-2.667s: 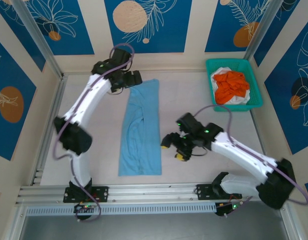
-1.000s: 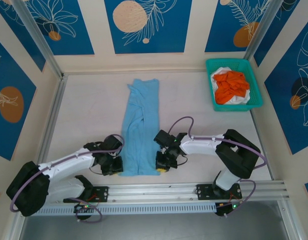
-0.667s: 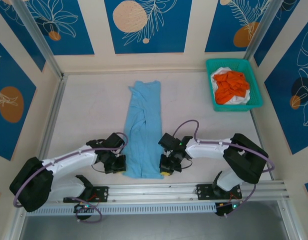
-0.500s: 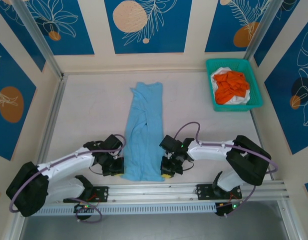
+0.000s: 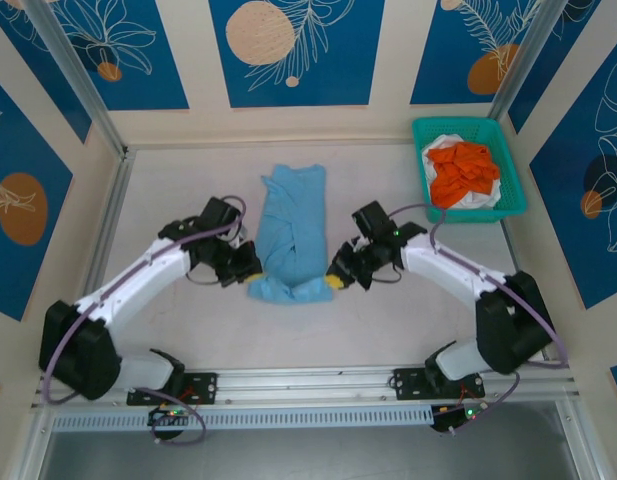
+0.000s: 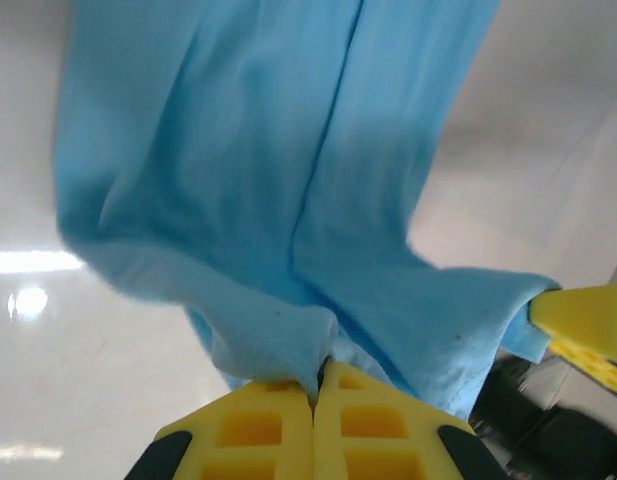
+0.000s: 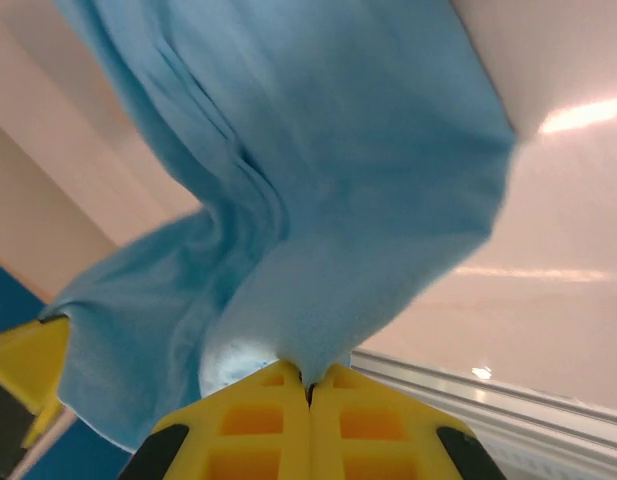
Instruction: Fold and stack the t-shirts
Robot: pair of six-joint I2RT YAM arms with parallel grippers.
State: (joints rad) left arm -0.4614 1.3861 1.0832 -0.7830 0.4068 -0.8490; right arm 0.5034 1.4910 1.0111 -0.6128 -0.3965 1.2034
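The light blue t-shirt (image 5: 291, 230), folded into a long strip, lies mid-table with its near end lifted off the surface. My left gripper (image 5: 252, 277) is shut on the near left corner, blue cloth (image 6: 288, 230) pinched between its yellow fingers (image 6: 258, 425). My right gripper (image 5: 335, 277) is shut on the near right corner, where the cloth (image 7: 318, 200) hangs from its yellow fingers (image 7: 368, 430). The right gripper's yellow finger tip (image 6: 583, 320) shows at the left wrist view's edge. The orange t-shirt (image 5: 463, 170) lies crumpled on the white t-shirt (image 5: 480, 196).
A teal lattice basket (image 5: 515, 175) at the back right corner holds the orange and white shirts. Metal rails (image 5: 308, 385) run along the table's near edge. Blue-patterned walls close in the back and sides.
Both grippers have lifted the shirt's near end and carried it away from the near edge toward the far end. The strip now looks about two-thirds as long.
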